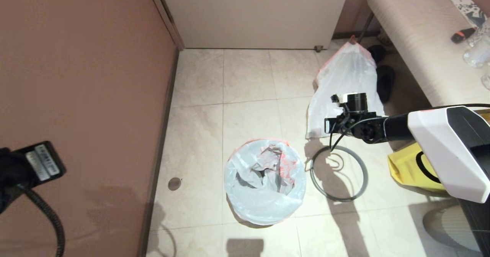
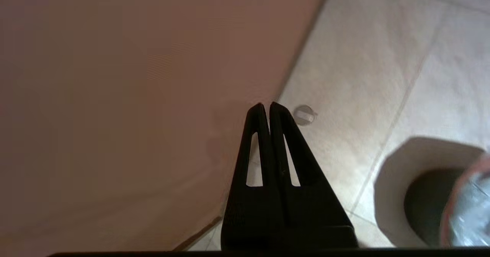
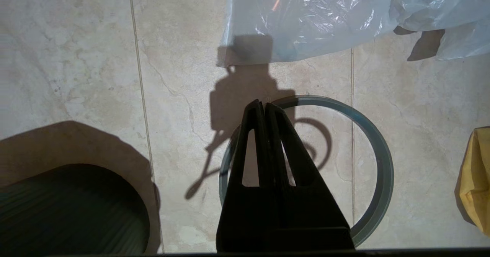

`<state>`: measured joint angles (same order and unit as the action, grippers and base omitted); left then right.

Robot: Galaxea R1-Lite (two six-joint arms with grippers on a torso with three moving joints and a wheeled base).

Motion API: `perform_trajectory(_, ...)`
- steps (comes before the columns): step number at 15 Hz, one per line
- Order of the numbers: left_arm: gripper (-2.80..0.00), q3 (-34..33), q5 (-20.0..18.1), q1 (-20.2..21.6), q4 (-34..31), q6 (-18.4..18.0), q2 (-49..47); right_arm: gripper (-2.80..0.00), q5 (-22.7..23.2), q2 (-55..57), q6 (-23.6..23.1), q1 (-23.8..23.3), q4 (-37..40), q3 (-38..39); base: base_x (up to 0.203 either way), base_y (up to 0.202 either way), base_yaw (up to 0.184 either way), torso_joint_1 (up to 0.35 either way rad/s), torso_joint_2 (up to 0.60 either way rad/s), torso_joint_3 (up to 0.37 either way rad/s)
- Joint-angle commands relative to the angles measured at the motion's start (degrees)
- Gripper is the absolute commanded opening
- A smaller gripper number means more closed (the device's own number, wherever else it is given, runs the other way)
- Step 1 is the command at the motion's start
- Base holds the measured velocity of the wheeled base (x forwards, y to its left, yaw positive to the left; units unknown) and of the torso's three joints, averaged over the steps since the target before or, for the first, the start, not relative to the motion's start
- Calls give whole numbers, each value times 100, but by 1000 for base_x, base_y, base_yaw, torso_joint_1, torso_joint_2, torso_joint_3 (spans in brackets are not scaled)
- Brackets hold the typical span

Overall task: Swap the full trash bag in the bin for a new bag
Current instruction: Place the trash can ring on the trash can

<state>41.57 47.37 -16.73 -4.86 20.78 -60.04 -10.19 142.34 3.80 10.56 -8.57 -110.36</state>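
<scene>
Right wrist view showed the right tool [image 3: 264, 105], fingers together, above the thin grey plastic ring [image 3: 377, 157] on the floor; next, opening to grasp it, I'd judge.

The tiled floor [image 1: 249, 81] carries the bin [image 1: 265, 184], lined with the new bag [image 1: 249, 195]. Just beside it lies the grey ring [image 1: 339, 198], with the full trash bag [image 1: 346, 77] and a yellow bag [image 1: 405, 169] near.

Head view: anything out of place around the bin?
Yes: the grey ring lies flat on the floor beside the bin rather than on its rim, and the new bag sits crumpled over the opening, unclamped.
</scene>
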Motion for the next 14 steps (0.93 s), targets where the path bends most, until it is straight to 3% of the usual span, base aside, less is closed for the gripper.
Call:
perform_trajectory(1,-280,-582,49,397,178,5,887,-280,-9,-48,6,-9,-22,15,0,0,0,0,0,0)
perform_trajectory(5,-280,-1925,69,1337,528,-31,2267,-280,-9,-118,6,-36,-48,6,0,0,0,0,0,0)
perform_trajectory(8,-280,-2967,-214,1541,563,-332,3334,-280,-18,-146,6,-36,-48,15,0,0,0,0,0,0)
perform_trajectory(11,-280,-3530,-1384,1638,547,-1134,4580,-280,-18,-189,6,-36,-106,52,0,0,0,0,0,0)
perform_trajectory(14,-280,-3733,-3231,1683,231,-2374,5561,-280,-18,-173,2,-36,-221,120,0,0,0,0,0,0)
